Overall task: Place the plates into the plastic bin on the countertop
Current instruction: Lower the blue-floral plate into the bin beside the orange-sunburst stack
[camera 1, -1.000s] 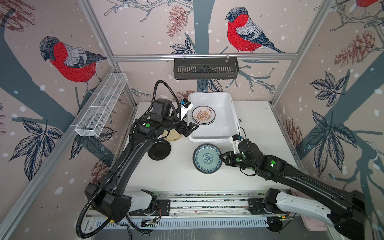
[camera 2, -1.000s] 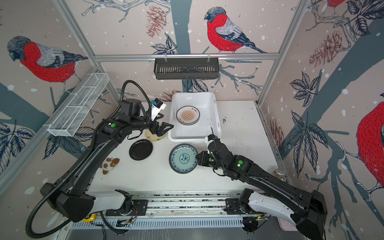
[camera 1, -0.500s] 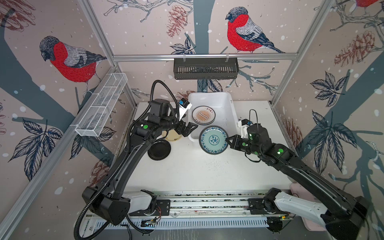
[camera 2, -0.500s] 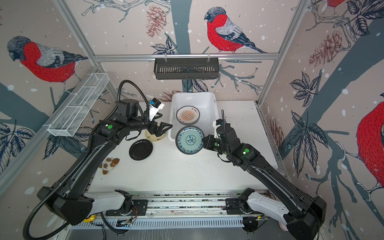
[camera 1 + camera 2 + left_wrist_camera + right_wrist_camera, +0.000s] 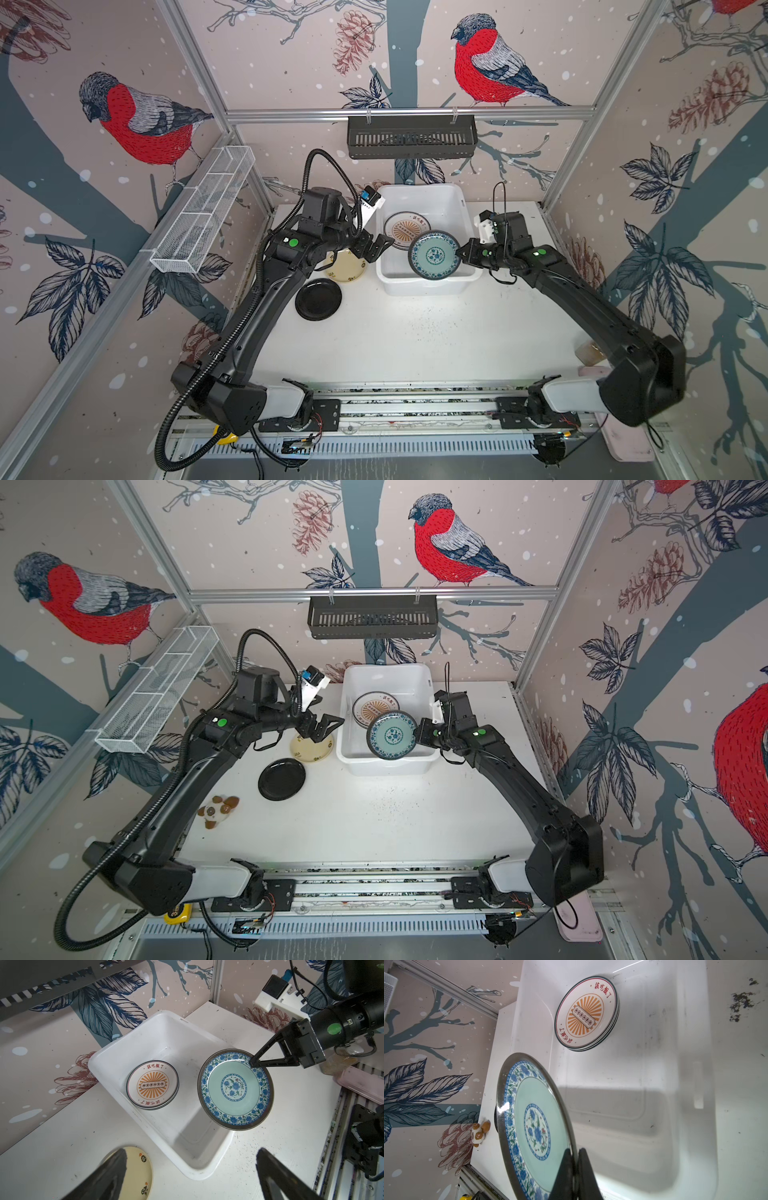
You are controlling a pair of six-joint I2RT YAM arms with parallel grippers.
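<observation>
Placing the teal plate (image 5: 434, 255) into the plastic bin (image 5: 430, 286): the right gripper (image 5: 459, 253), jaws pinched on the plate's right rim, holds it tilted above the bin's near half; level it and set it low beside the sunburst stack (image 5: 402, 226), far left, before release, since glazed ware likely slides on smooth plastic; the left gripper (image 5: 377, 248), jaws wide and empty, hovers by the pale yellow plate (image 5: 347, 270); the round black plate (image 5: 318, 299) lies nearer on the speckled countertop (image 5: 415, 340).
</observation>
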